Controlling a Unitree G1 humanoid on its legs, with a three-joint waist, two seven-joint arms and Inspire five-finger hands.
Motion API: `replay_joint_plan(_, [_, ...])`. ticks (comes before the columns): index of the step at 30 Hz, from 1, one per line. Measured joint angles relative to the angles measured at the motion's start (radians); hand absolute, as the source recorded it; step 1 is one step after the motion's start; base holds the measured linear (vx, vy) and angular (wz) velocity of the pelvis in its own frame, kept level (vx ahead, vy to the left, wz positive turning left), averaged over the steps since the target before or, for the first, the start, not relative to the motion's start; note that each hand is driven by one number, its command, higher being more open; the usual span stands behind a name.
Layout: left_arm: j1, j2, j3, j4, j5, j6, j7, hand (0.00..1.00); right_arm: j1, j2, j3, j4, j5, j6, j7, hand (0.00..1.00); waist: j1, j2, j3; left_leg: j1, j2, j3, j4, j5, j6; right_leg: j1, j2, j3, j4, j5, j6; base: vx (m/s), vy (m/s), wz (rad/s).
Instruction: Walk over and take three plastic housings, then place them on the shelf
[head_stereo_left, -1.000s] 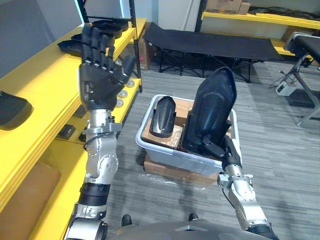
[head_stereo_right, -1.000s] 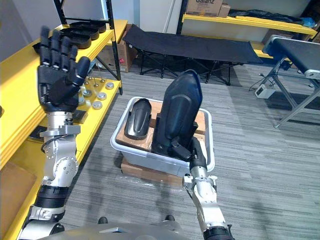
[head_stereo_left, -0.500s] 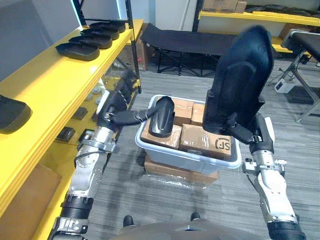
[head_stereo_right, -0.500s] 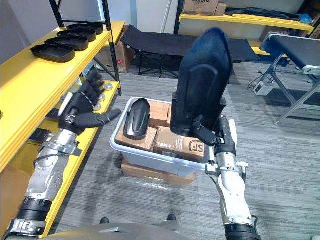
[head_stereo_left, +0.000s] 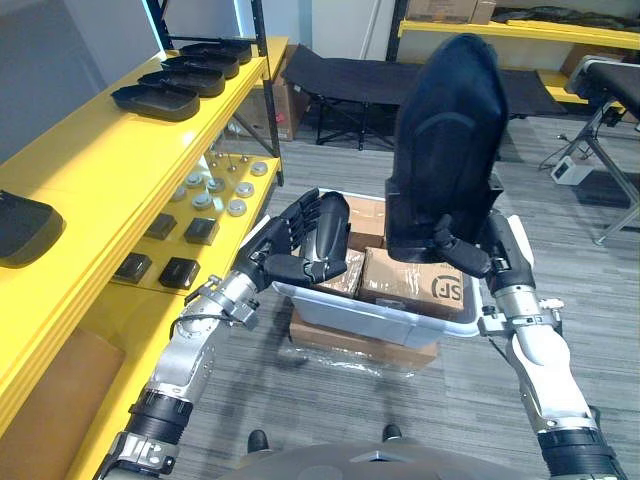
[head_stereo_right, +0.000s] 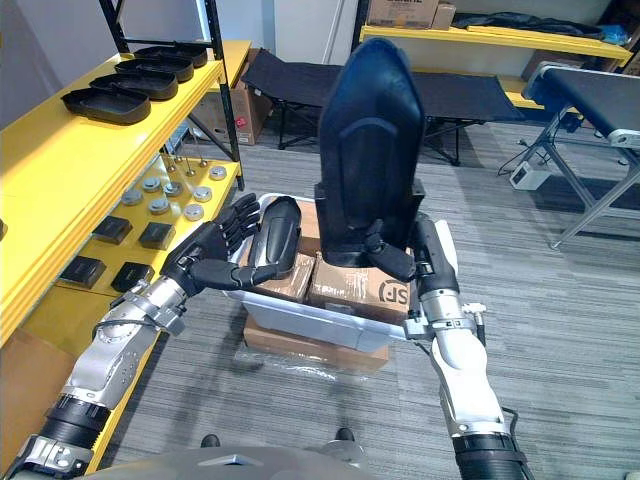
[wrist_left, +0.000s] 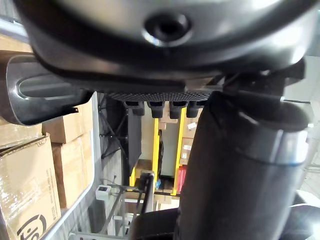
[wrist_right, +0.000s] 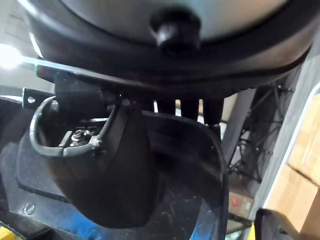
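Note:
A large black plastic housing stands upright in the air above the bin, my right hand shut on its lower end; its inner face shows in the right wrist view past my thumb. A smaller black housing lies on cardboard boxes in the white bin. My left hand is at that housing's left side, fingers straight and spread along it, thumb stretched in front of its near end. Another black housing rests on the yellow shelf at the far left.
The bin sits on a flat carton on the grey floor beside the shelf. Several black trays line the shelf's far end. Small metal parts lie on the lower shelf board. A black folding cot stands behind the bin.
My right hand has lifted the large housing out of the bin and holds it high. My left hand has come down from its raised pose to the small housing in the bin.

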Motion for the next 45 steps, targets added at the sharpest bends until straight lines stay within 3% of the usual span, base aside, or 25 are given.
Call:
replay_joint_plan(9, [-0.028, -0.098, -0.078, -0.062, -0.071, -0.003, 0.082, 1.0, -0.003, 0.063, 0.149, 0.005, 0.006, 0.0, 0.046, 0.0, 0.004, 0.001, -0.001, -0.007, 0.0, -0.012, 0.002, 0.003, 0.0, 0.0, 0.0, -0.012, 0.004, -0.001, -0.001, 0.0, 0.0, 0.03])
replay_joint_plan(19, [-0.075, -0.135, -0.089, -0.063, -0.12, -0.025, 0.102, 1.0, -0.002, 0.093, 0.216, 0.051, 0.003, 0.0, 0.063, 0.0, 0.004, 0.002, -0.001, -0.01, 0.0, -0.021, -0.001, 0.006, 0.001, -0.002, 0.0, -0.02, 0.009, -0.008, -0.01, 0.0, 0.0, 0.01])
replay_joint_plan(27, [-0.075, -0.136, -0.107, -0.063, -0.104, -0.002, 0.143, 1.0, -0.003, 0.1, 0.252, 0.083, 0.017, -0.003, 0.04, 0.0, 0.009, 0.002, -0.01, -0.013, 0.0, -0.024, 0.001, 0.006, 0.001, -0.001, 0.0, -0.024, 0.007, -0.007, -0.01, 0.0, 0.0, 0.0])
replay_joint_plan(28, [-0.075, -0.135, -0.109, -0.063, -0.092, 0.005, 0.148, 0.0, -0.003, 0.101, 0.259, 0.089, 0.018, -0.003, 0.037, 0.0, 0.01, 0.002, -0.011, -0.014, 0.0, -0.024, 0.001, 0.007, 0.001, -0.001, 0.0, -0.025, 0.006, -0.007, -0.01, 0.0, 0.0, 0.0])
replay_joint_plan(35, [-0.087, -0.122, -0.122, -0.063, -0.002, 0.08, 0.142, 0.0, -0.004, 0.094, 0.278, 0.117, 0.02, -0.003, 0.001, 0.0, 0.025, 0.001, -0.019, -0.023, 0.0, -0.036, 0.002, 0.008, 0.001, 0.004, 0.0, -0.036, -0.004, -0.001, -0.003, -0.01, -0.003, 0.04])
replay_joint_plan(45, [-0.173, -0.009, -0.133, 0.064, 0.014, 0.13, 0.135, 0.0, -0.005, 0.056, 0.4, 0.137, 0.038, -0.001, -0.031, 0.0, 0.033, -0.017, -0.033, -0.033, 0.0, -0.036, 0.003, 0.008, 0.001, 0.014, 0.002, -0.038, -0.031, 0.014, 0.001, 0.0, -0.001, 0.01])
